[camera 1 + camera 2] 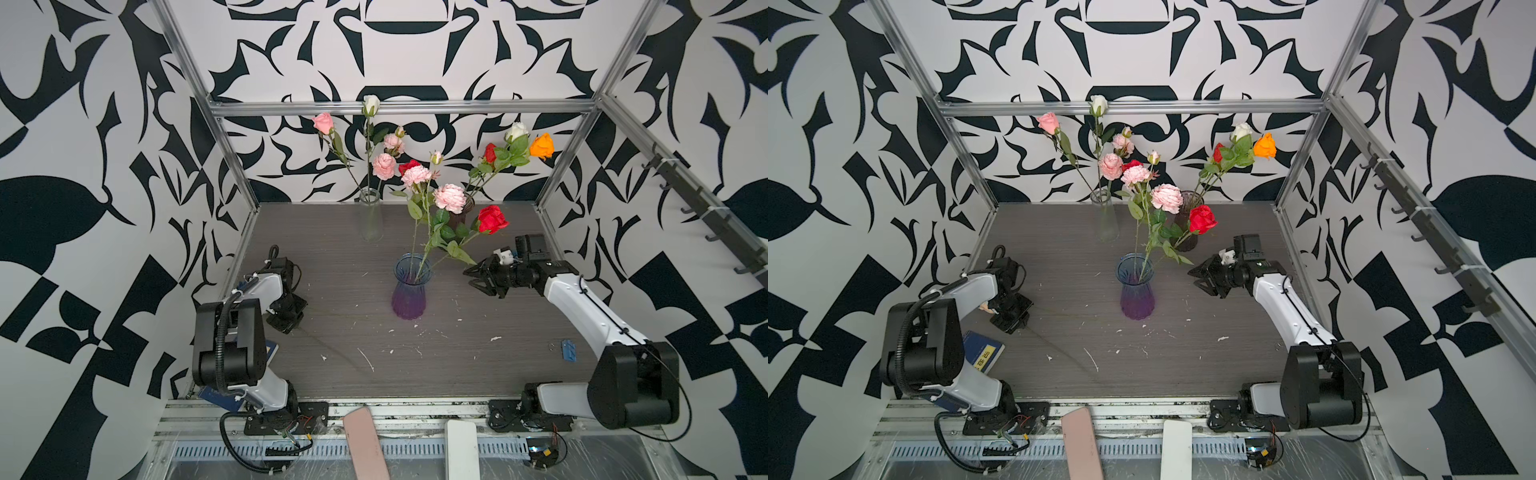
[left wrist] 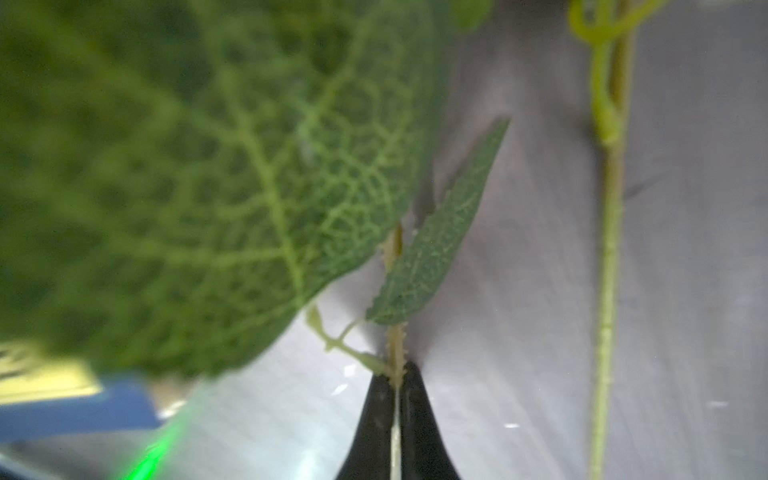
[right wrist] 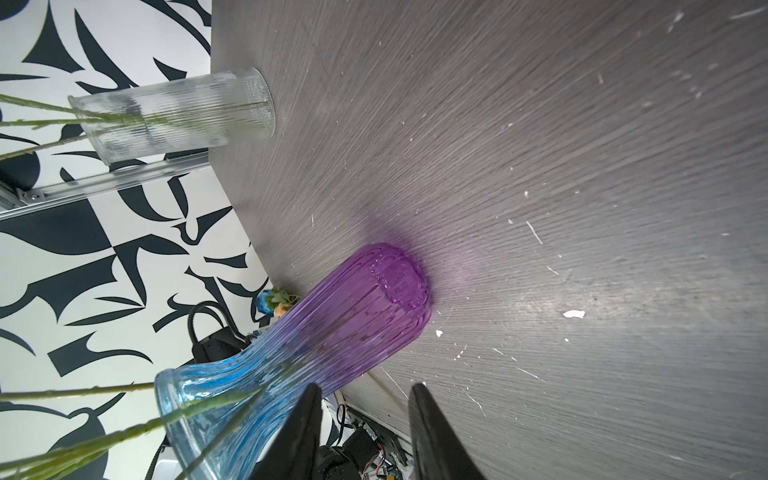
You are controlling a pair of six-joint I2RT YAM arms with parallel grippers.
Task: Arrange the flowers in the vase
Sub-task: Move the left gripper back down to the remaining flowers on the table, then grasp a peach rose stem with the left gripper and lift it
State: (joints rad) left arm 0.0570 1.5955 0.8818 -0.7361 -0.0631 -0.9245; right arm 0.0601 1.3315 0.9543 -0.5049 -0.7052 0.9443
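The blue-to-purple glass vase [image 1: 409,291] [image 1: 1136,286] [image 3: 332,332] stands mid-table. It holds pink ruffled flowers [image 1: 449,197] and a red rose [image 1: 492,219]. My left gripper [image 1: 286,326] [image 1: 1013,326] [image 2: 397,372] points down at the table on the left. It is shut on a thin thorny flower stem [image 2: 397,345] just below a large leaf [image 2: 187,187]. That stem [image 1: 1059,345] trails across the table toward the front. Beside it lies a second stem [image 2: 606,291]. To the right of the vase my right gripper [image 1: 473,278] [image 1: 1198,278] [image 3: 365,388] hangs open and empty.
At the back a clear ribbed vase [image 1: 371,216] [image 3: 174,112] holds pink and white roses, and a dark vase [image 1: 1187,208] holds red, white and orange ones. A blue book [image 1: 986,353] lies under the left arm. A small blue piece [image 1: 568,349] sits front right.
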